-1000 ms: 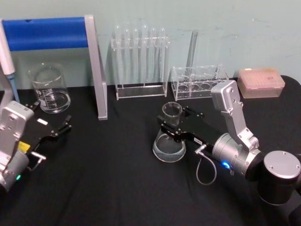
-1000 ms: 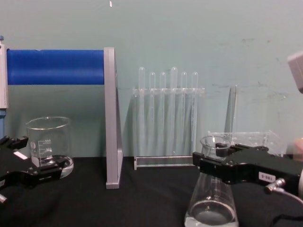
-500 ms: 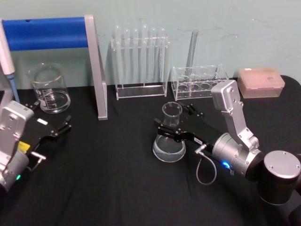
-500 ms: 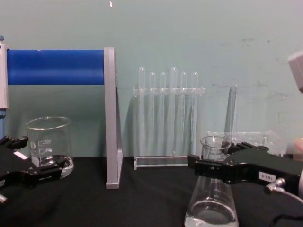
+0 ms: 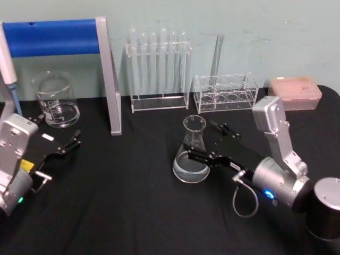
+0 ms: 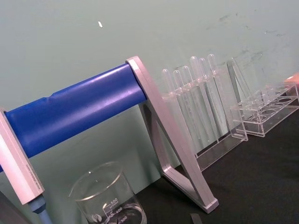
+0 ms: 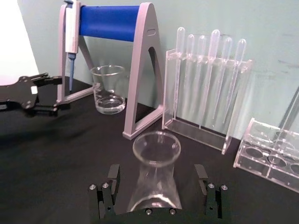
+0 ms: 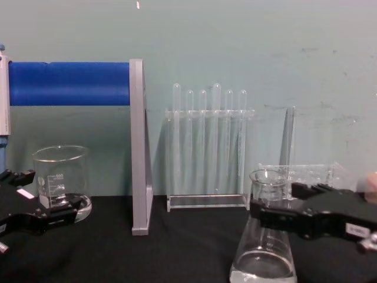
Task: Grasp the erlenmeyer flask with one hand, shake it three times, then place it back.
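Erlenmeyer flask [image 5: 191, 154] stands upright at the middle of the counter [image 5: 122, 202], with a thin layer of clear liquid in its wide base. Right gripper [image 5: 214, 142] straddles it from the right, jaws wide, no contact we can see. Risks: the glass is smooth and tapered, so a clamp on the cone can squirt it upward or tip it, and an off-centre close shoves the base sideways. The narrow neck under the flared lip looks safer. Left gripper [image 5: 53, 133] is parked near left, jaws open.
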Controlling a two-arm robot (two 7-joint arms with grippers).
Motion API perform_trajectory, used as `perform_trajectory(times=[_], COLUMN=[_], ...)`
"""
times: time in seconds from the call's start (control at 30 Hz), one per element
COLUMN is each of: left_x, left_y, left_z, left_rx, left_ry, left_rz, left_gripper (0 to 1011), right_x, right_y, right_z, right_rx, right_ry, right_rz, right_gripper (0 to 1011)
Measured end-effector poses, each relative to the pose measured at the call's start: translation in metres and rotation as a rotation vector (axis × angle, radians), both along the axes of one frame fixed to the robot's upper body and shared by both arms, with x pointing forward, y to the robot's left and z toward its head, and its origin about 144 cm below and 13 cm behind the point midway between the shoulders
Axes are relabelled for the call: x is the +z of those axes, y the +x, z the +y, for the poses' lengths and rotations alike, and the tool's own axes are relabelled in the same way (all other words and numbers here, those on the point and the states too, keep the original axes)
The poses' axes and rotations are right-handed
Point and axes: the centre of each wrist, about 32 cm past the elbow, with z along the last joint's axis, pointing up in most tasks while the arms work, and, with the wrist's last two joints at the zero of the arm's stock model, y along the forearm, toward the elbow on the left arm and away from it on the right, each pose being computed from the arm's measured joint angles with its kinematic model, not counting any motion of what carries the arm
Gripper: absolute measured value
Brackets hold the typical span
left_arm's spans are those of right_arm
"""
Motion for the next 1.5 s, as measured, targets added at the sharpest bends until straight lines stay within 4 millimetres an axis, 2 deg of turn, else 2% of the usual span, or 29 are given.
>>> perform_trajectory(times=[0.37, 0.6, 0.8, 0.93, 1.07, 1.23, 1.5], left_x=[0.000, 0.000, 0.000, 0.000, 0.000, 0.000, 0.000], left_y=[0.000, 0.000, 0.000, 0.000, 0.000, 0.000, 0.000], left_z=[0.000, 0.000, 0.000, 0.000, 0.000, 0.000, 0.000], left_rx=[0.000, 0.000, 0.000, 0.000, 0.000, 0.000, 0.000], left_ry=[0.000, 0.000, 0.000, 0.000, 0.000, 0.000, 0.000], left_rz=[0.000, 0.000, 0.000, 0.000, 0.000, 0.000, 0.000], left_gripper=[1001, 1001, 1001, 1001, 1001, 1001, 1001], right_x=[-0.004, -0.003, 0.001, 0.003, 0.003, -0.003, -0.016], right_y=[-0.031, -0.036, -0.029, -0.017, -0.001, 0.011, 0.017], right_z=[-0.028, -0.043, -0.053, -0.057, -0.054, -0.048, -0.040], right_rx=[0.048, 0.009, -0.071, -0.174, -0.296, -0.359, -0.375], right_ry=[-0.023, -0.024, -0.022, -0.032, -0.060, -0.122, -0.217], right_rz=[0.005, -0.010, -0.040, -0.070, -0.102, -0.146, -0.203], right_gripper=[1000, 1000, 1000, 1000, 1000, 1000, 1000])
